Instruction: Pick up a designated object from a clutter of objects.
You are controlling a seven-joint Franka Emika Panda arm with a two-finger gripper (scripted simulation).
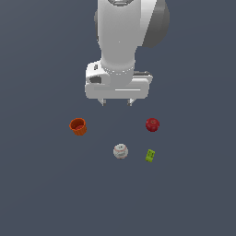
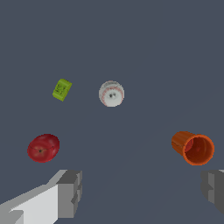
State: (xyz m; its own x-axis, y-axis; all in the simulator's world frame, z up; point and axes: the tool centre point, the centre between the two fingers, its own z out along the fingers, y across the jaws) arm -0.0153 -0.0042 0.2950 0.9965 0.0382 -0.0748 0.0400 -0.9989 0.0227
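While the gripper hangs above the surface with its jaws spread wide and nothing between them, I read this as the approach stage: the grasp itself is not yet begun. The whitish ball with faint reddish seams is my target. It sits on the dark floor nearer the camera than the gripper, almost in line with it and a touch toward the exterior view's right, so I judge the hand must travel out over it and then descend.

Spacing helps me here. The yellow-green block lies just beside the ball on the exterior view's right, near but not touching. The dark red ball sits farther back on that same side, and the orange-red cup, standing upright, lies well apart on the left.

From the wrist view, the ball shows well ahead of the two fingers, nearer the left one, which rules out a straight drop from here. My one concern is the block: a finger landing on that side could nudge it.
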